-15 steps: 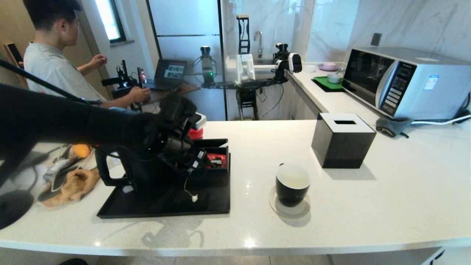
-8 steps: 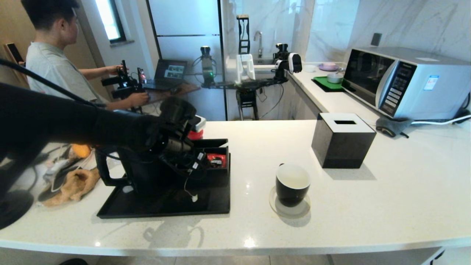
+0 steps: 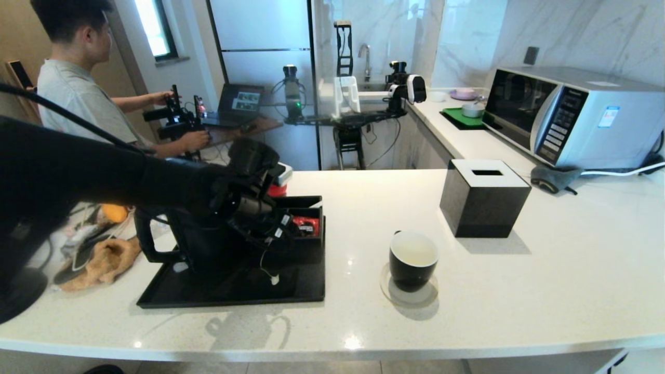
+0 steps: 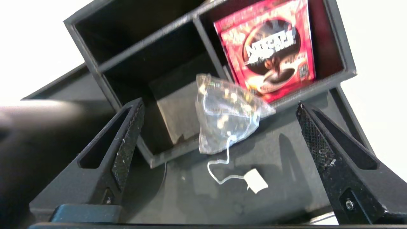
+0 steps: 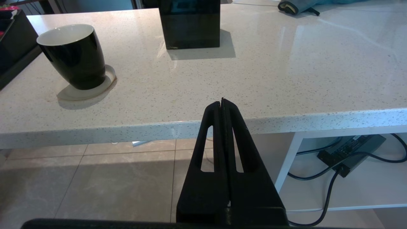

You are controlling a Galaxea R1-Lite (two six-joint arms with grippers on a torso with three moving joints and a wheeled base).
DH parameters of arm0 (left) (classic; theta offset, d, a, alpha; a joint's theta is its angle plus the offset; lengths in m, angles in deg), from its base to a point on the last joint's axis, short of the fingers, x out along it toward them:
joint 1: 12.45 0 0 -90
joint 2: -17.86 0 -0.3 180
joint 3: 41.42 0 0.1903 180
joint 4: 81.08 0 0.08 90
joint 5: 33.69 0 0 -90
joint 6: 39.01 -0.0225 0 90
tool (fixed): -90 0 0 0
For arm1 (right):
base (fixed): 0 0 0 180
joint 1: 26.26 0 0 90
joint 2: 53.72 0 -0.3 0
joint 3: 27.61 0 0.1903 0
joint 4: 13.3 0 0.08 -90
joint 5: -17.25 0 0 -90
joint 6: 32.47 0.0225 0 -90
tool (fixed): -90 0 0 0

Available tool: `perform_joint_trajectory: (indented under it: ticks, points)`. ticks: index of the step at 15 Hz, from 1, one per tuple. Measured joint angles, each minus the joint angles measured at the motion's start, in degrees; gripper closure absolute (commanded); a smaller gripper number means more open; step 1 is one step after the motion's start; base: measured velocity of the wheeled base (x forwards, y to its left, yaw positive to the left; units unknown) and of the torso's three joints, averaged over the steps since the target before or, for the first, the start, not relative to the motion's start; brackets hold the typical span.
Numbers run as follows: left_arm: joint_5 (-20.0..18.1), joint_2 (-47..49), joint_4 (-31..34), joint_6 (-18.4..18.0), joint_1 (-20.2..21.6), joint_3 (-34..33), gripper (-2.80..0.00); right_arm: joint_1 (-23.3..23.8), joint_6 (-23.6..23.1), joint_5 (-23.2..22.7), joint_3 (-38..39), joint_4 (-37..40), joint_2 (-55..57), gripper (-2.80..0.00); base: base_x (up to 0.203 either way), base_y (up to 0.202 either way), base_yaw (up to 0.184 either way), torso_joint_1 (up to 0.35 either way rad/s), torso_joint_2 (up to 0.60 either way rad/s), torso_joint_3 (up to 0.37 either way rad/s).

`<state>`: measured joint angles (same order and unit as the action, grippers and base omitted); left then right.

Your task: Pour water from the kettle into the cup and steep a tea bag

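- While my left claw [image 4: 219,133] hangs over the black tray [image 3: 171,298] at the left of the white surface [image 3: 519,291], its two fingers [image 4: 127,140] stand spread wide with nothing gripped between them
- From the left wrist view I see the tea bag [image 4: 224,114] between those spread fingers, touching neither one; it leans on the front wall of the black divided box [image 4: 95,66], where the partition meets it, with its white string running down to the small tag [image 4: 256,180] on the tray floor
- I see a red coffee sachet [image 4: 270,47] standing in the box compartment just behind the tea bag
- I find the kettle [image 3: 200,244] on the same tray, mostly hidden by my left arm in the head view, its loop handle [image 3: 145,239] sticking out toward the tray's left edge
- I place the cup [image 3: 413,259] on a pale round coaster [image 3: 410,297], well apart from the tray to its right, upright, white inside showing
- I note a black tissue box [image 3: 483,200] near the cup, further back on the surface
- My right claw [image 5: 223,103] sits parked by the surface's front edge, fingers pressed fully together, holding nothing
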<state>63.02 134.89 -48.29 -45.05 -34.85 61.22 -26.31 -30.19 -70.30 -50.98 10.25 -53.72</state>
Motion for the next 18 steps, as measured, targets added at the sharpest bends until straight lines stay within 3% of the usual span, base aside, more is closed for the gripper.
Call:
perform_joint_trajectory:
  ticks: [10,11,18]
  points:
    - [0.04,0.61,-0.35,-0.07,0.00,-0.17,-2.80,0.02,0.00,0.02,0.00,0.00,0.00,0.00,0.000,0.000,0.000,0.000,0.00,0.000]
    - [0.02,0.66,-0.35,-0.07,0.00,-0.17,0.00,0.02,0.00,0.02,0.00,0.00,0.00,0.00,0.000,0.000,0.000,0.000,0.00,0.000]
    - [-0.02,1.00,-0.94,0.01,0.00,-0.12,0.00,-0.02,-0.01,0.00,0.00,-0.02,0.00,0.00,0.000,0.000,0.000,0.000,0.00,0.000]
